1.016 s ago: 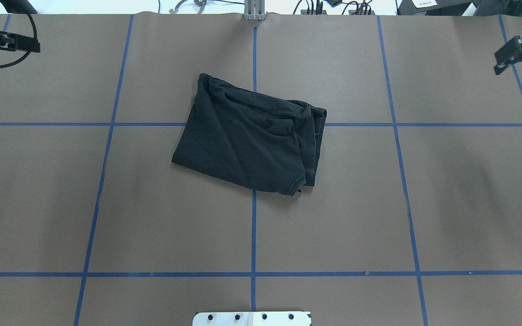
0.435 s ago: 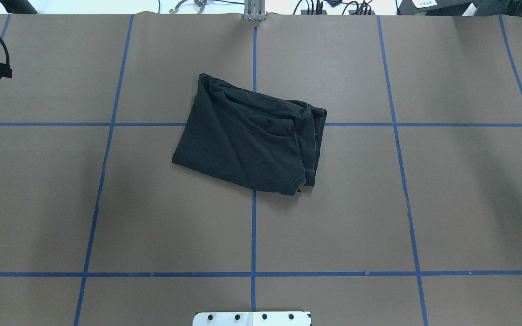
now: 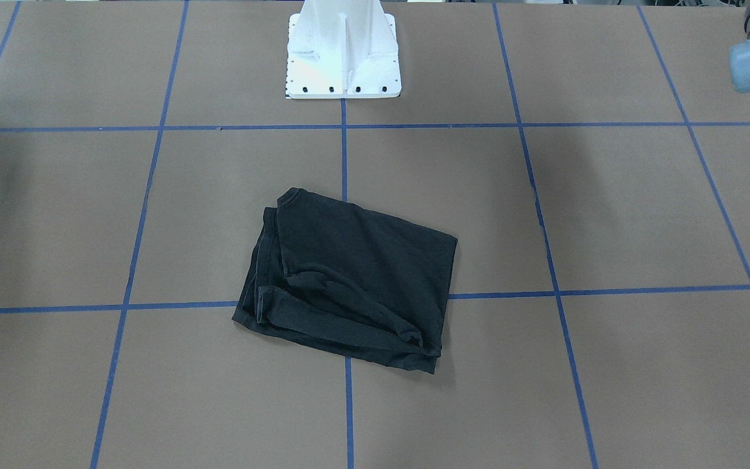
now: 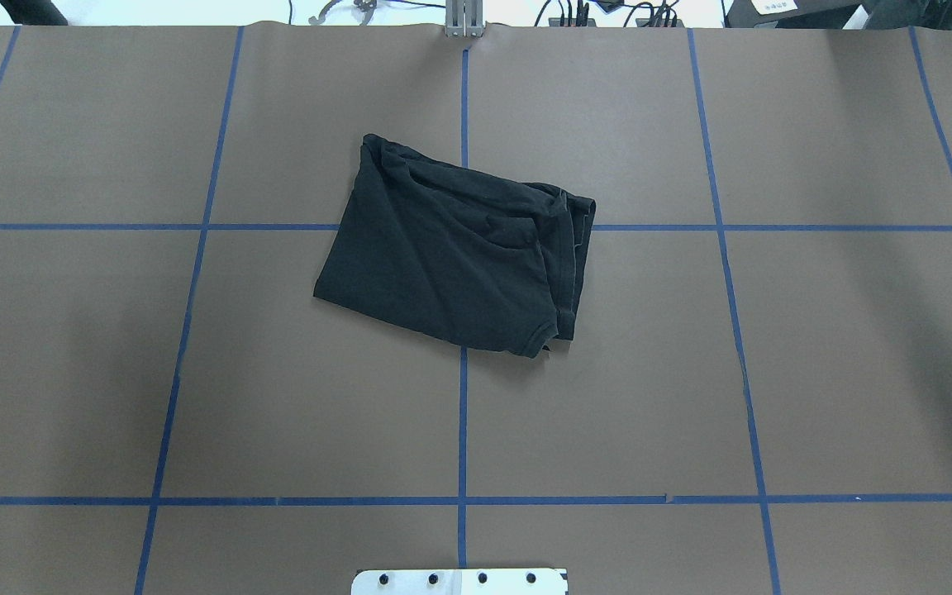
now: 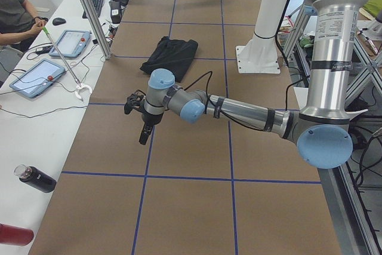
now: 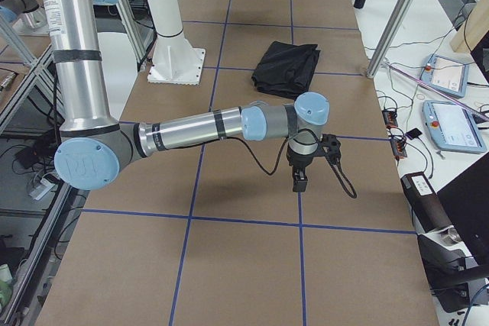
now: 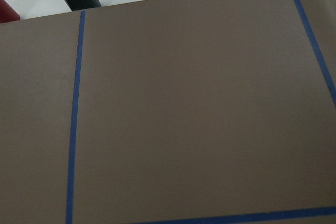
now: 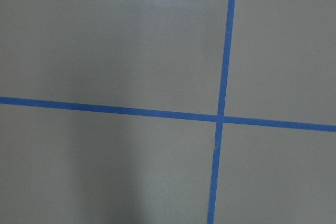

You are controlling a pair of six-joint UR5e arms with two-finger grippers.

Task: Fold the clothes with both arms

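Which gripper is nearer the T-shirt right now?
Left, narrowly, it seems. The left gripper hangs far left of the T-shirt, only partly inside the front view; the right gripper far right of it, outside that view.

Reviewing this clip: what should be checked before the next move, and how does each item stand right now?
1. T-shirt folded into a compact stack on the table: ok.
2. Stack square to the blue tape lines: not ok, it lies skewed.
3. Edges tidy: not ok, sleeve hems poke out along one side.
4. Left pincer apart from the T-shirt: ok.
5. Right pincer apart from the T-shirt: ok.
6. Both open: cannot tell.
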